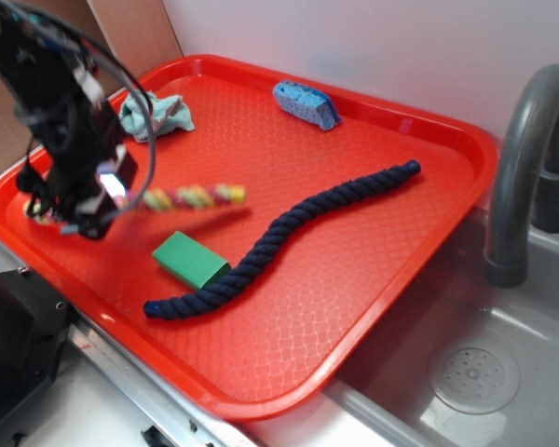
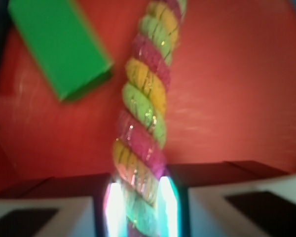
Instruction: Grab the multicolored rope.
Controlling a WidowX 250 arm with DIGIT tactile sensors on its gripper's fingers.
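The gripper [image 2: 138, 210] is clamped on the middle of the multicolored rope [image 2: 144, 108], one half of which runs off toward twelve o'clock.

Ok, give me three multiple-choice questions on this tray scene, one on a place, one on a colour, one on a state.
1. Where is the green block?
A. beside the dark rope
B. in the sink
C. on the sponge

2. What colour is the tray?
A. blue
B. red
C. white

3. What is the claw doing?
A. hanging open
B. shut on the block
C. shut on the multicolored rope

Answers: 1 A, it lies by the rope's left part; 2 B, red throughout; 3 C, the wrist view shows the rope between the fingers.
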